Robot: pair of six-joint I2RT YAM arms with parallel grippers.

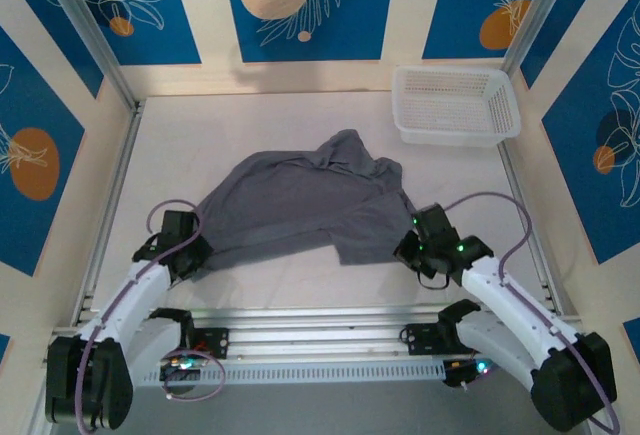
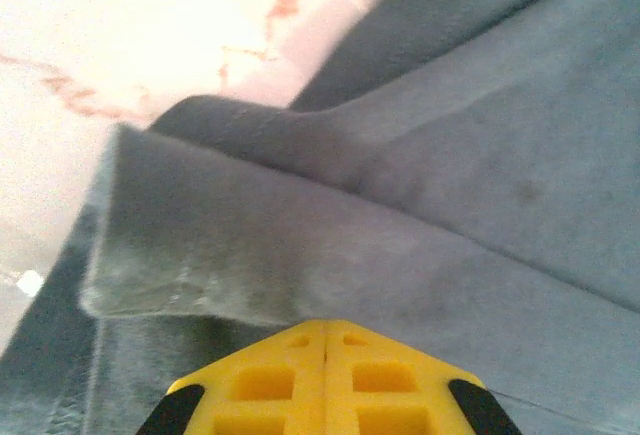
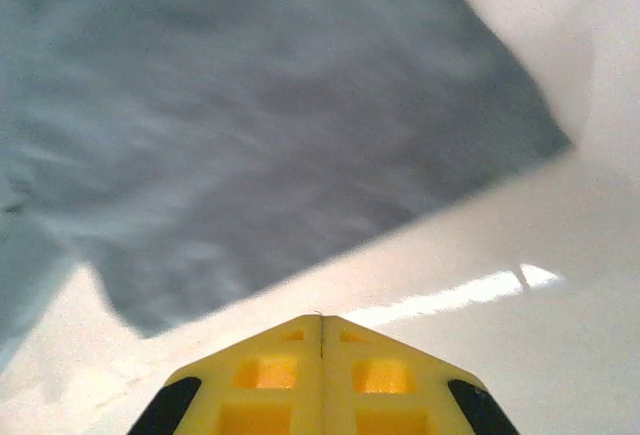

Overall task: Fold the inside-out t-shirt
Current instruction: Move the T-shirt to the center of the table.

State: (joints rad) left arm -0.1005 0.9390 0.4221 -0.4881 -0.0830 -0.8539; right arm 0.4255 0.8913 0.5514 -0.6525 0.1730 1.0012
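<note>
The t-shirt point(image 1: 300, 205) lies rumpled in the middle of the worktop point(image 1: 260, 125), and I judge no fold is made yet. My left end effector point(image 2: 325, 327), fingers together, is at its 8 o'clock corner; my right end effector point(image 3: 321, 320), closed and empty, at 4 o'clock.

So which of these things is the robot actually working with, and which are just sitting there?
Part of the job: the grey t-shirt, the left gripper, the right gripper.
Just lying about: the white basket, at the far right of the table.
</note>
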